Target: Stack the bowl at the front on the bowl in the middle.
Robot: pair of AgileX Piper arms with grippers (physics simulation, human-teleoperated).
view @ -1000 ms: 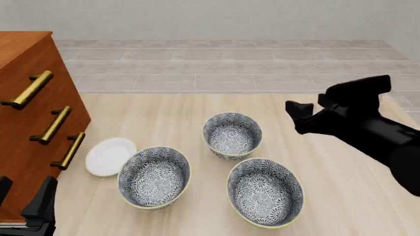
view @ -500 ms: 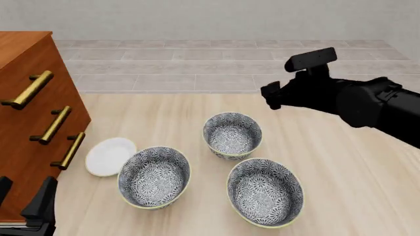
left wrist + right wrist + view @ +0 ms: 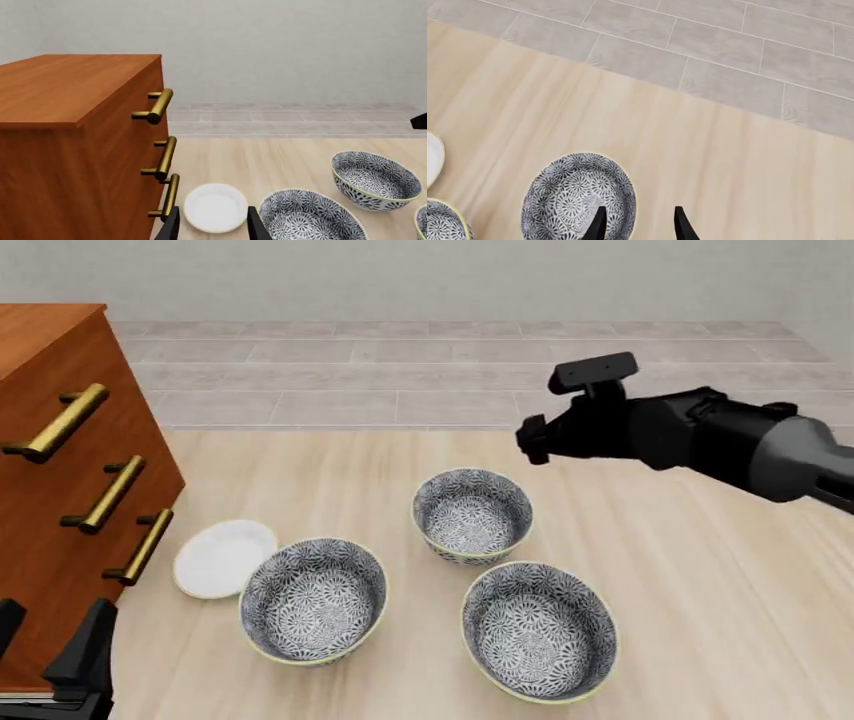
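Note:
Three identical blue-grey floral bowls with yellow-green rims stand on the table. The bowl at the front [image 3: 539, 630] is farthest. The bowl in the middle [image 3: 314, 600] [image 3: 310, 219] sits to its left, nearer the camera. The third bowl [image 3: 471, 515] [image 3: 579, 200] [image 3: 375, 180] is nearest, on the right. My right gripper [image 3: 534, 440] [image 3: 639, 222] hovers open and empty above the far side of the front bowl. My left gripper [image 3: 51, 642] [image 3: 212, 227] stands open and empty at the near left, by the dresser.
A wooden dresser [image 3: 60, 490] [image 3: 80, 150] with brass handles stands along the left. A small white plate [image 3: 223, 557] [image 3: 215, 207] lies between it and the middle bowl. Beyond the table's far edge is grey tiled floor [image 3: 400, 380].
My right arm has swung left and away from the camera, and its gripper now hangs above the far side of the farthest bowl. The left arm and the bowls have not moved.

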